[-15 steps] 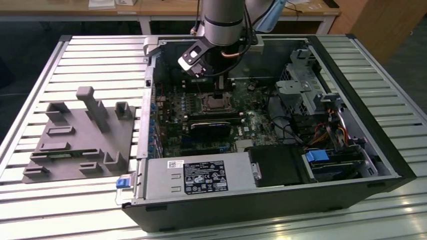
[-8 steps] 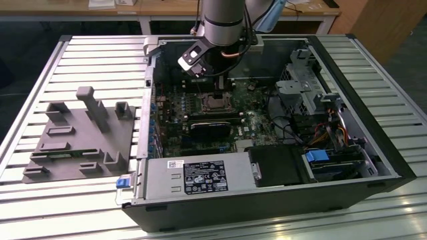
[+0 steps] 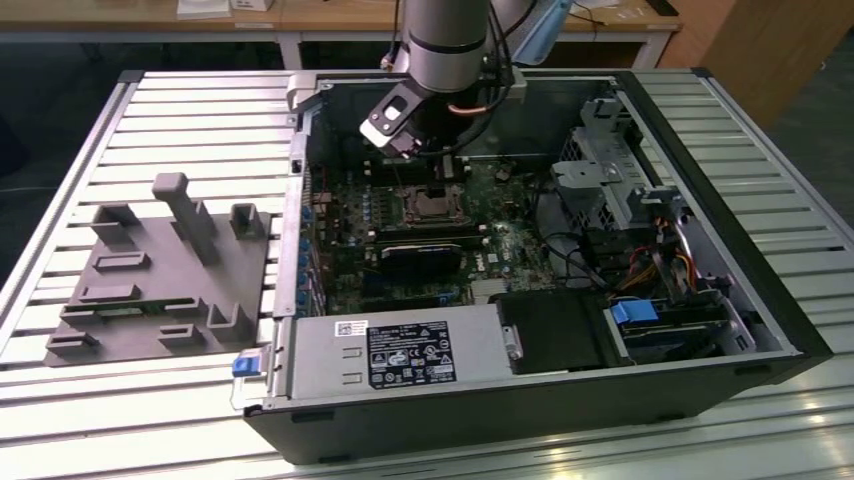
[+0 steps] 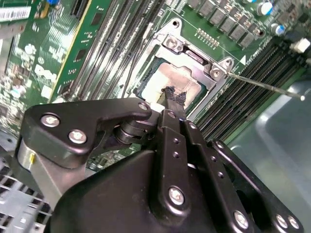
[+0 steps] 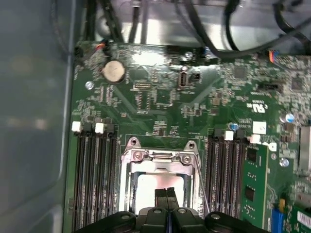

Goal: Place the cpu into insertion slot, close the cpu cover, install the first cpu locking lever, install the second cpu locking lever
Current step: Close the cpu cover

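i had the gripper (image 5: 165,193) right over the slot (image 5: 132,142), its two fingers pressed together with nothing between them. the tips sat on or just above the cpu (image 4: 182,76); i couldn't tell whether they touched. the cpu lay flat inside the slot, and the cover (image 5: 158,165) looked folded down around it, its window framing the pale metal top. one lever (image 4: 265,86), a thin wire rod, stuck out from the slot's corner and looked unlatched, so i judged the levers were the step in hand. to do it well, i reckoned the closed tips should meet the rod near its free end, away from the slot. they should press it down and in toward the slot slowly, with an eye on the cover so it didn't lift.
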Robot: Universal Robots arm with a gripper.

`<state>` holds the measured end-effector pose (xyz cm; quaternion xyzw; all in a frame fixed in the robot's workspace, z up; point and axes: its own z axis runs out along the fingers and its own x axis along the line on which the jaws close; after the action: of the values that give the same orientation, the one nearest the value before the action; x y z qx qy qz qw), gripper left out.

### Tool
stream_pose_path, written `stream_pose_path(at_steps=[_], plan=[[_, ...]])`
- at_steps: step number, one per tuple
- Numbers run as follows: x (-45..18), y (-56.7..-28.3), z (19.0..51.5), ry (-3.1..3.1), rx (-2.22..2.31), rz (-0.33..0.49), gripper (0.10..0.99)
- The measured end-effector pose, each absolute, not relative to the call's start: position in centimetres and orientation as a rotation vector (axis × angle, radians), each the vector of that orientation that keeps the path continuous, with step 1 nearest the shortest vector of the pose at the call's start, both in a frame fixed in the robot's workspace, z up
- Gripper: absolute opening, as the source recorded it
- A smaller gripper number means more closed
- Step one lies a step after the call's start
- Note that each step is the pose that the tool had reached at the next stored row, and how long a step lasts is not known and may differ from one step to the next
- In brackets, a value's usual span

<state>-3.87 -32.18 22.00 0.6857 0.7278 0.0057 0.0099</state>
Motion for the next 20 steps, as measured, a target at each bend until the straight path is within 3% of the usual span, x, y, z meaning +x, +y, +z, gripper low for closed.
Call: stream_pose_path(at_steps=[20], plan=[[-3.87,-32.18,21.98,2.624,1.695,0.023,0.102]])
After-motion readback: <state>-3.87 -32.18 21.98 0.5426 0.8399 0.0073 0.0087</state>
